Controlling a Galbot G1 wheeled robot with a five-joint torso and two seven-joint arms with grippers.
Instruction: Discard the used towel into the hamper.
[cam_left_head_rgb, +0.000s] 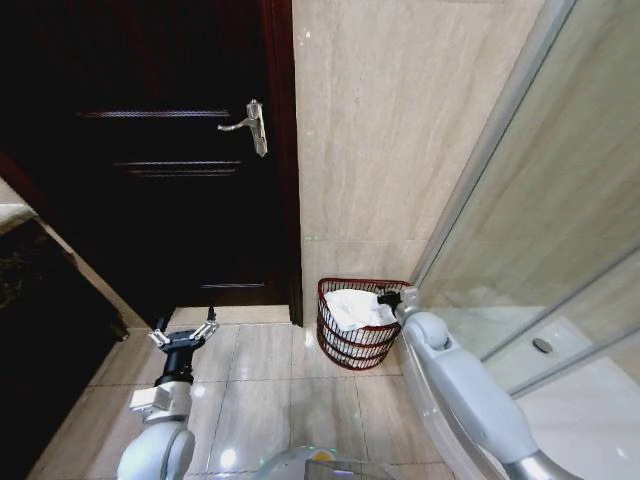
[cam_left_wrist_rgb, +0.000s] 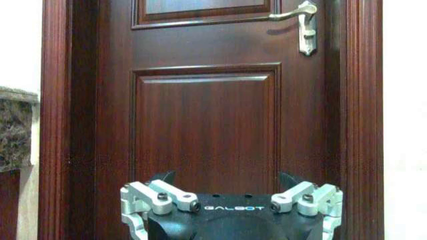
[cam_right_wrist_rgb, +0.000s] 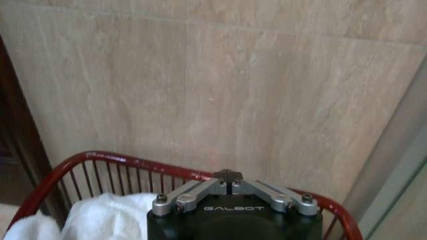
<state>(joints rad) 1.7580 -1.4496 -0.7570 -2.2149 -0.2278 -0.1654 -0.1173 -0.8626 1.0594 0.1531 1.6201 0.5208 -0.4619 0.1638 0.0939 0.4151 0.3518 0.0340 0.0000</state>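
White towel (cam_left_head_rgb: 352, 306) inside hamper (cam_left_head_rgb: 352, 345). Right pincer (cam_left_head_rgb: 390, 297) pressed together, empty, over the rim. Left pincer (cam_left_head_rgb: 183, 332) spread wide near dark door (cam_left_head_rgb: 150, 150).

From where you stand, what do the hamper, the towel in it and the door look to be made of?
The hamper: thin dark red ribs with open gaps, glossy in the right wrist view, so probably coated wire, though painted wicker isn't ruled out. The towel: white, soft and rumpled, likely terry cloth. The door: dark reddish wood with visible grain and raised panels, polished; solid or veneer can't be told.
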